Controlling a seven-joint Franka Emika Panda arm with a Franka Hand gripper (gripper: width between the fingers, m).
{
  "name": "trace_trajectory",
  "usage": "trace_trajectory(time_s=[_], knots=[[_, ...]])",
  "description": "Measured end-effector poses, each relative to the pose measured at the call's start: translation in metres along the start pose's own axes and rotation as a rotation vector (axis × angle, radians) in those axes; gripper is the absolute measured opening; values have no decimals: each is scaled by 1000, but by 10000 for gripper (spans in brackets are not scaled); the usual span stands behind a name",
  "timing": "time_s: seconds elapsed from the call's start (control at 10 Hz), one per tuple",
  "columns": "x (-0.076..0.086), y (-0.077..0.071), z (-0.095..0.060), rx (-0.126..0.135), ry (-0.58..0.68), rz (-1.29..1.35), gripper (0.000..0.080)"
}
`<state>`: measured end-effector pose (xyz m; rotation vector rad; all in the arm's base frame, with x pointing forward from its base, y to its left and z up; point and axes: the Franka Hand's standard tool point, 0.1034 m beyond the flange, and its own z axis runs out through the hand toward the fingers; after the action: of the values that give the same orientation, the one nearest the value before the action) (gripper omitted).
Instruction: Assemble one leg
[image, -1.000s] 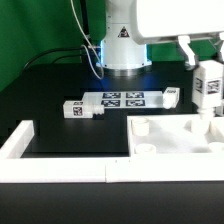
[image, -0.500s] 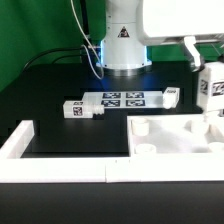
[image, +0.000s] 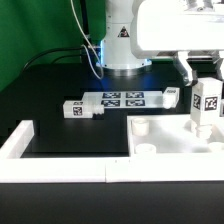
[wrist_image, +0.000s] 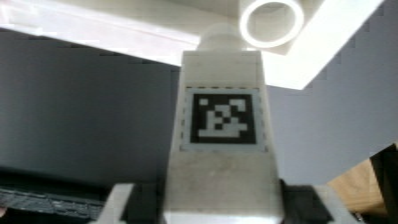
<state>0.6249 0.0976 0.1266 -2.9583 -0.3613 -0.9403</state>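
My gripper (image: 205, 82) is at the exterior view's right, shut on a white leg (image: 204, 108) with a black-and-white tag on its side. I hold the leg upright over the far right corner of the large flat white panel with raised rims (image: 170, 140). In the wrist view the leg (wrist_image: 224, 120) fills the middle between my dark fingers (wrist_image: 121, 200), and its far end points at a round socket (wrist_image: 270, 22) on the panel. Two more legs lie on the table, one at the left (image: 82, 108) and one further right (image: 171, 96).
The marker board (image: 122, 99) lies flat on the black table in front of the robot base (image: 120, 45). A white raised border (image: 20, 140) runs along the table's near edge. A green backdrop stands behind.
My gripper has moved down with the leg, bringing it lower over the panel's far right corner.
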Motion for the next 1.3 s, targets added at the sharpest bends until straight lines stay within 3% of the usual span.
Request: trace_trajectory(time_s=[0.4, 1.3], knots=[[-4, -14, 9, 14, -11, -5, 286], [-15, -12, 22, 9, -21, -4, 286]])
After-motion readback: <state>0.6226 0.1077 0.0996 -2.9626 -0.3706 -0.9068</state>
